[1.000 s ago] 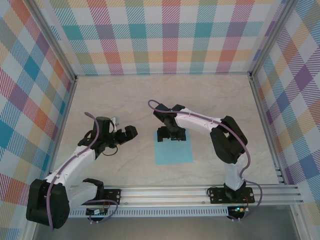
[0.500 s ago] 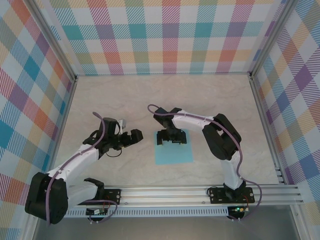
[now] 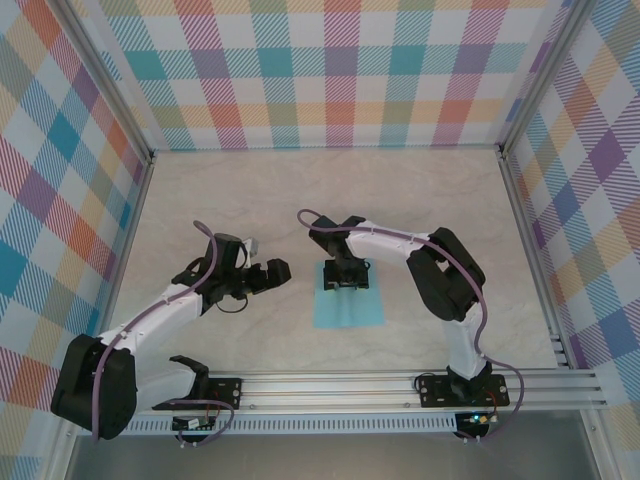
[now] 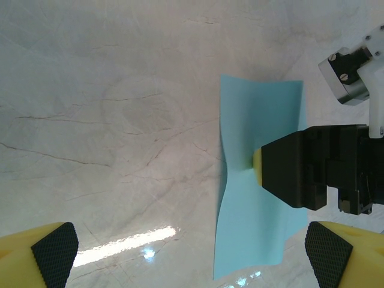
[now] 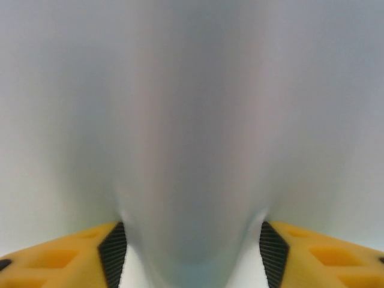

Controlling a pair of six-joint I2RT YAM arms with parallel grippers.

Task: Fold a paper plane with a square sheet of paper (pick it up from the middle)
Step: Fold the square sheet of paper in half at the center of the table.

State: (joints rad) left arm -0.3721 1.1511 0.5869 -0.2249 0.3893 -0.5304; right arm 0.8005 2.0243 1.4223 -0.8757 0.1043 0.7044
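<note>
On the table (image 3: pixel 230 200) | right claw (image 3: pixel 345 279) pinching square sheet of paper (image 3: pixel 352 310) | left claw (image 3: pixel 277 272) spread wide

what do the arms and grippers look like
The left arm and right arm are white links with black joints, each trailed by a purple cable. The left gripper and right gripper have black bodies and yellow fingers with black textured pads.

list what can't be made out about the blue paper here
- Top external: far middle of the square sheet of paper, under the right fingers.
- Right wrist: the sheet is a close blur; grip unclear.
- Left wrist: the sheet's right edge, behind the right fingers.
</note>
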